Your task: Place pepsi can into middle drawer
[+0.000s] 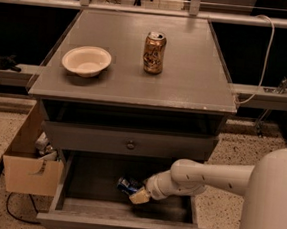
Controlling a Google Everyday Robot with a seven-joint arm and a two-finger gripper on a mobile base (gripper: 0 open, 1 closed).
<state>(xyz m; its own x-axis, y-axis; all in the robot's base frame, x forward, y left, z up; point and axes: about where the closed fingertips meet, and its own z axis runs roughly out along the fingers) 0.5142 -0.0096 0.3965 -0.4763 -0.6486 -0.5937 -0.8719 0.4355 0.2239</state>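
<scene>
The pepsi can [125,185], blue with silver ends, lies tilted low inside the open middle drawer [77,181], over its dark floor near the centre. My gripper [135,192] reaches into the drawer from the right on a white arm and is opening at the can, with a pale fingertip [139,197] showing just right of and below it. I cannot tell whether the can touches the floor.
A gold-brown can [154,52] and a white bowl [86,60] stand on the cabinet top. A closed drawer front with a round knob [130,145] sits above the open drawer. A cardboard box [28,169] stands on the floor to the left.
</scene>
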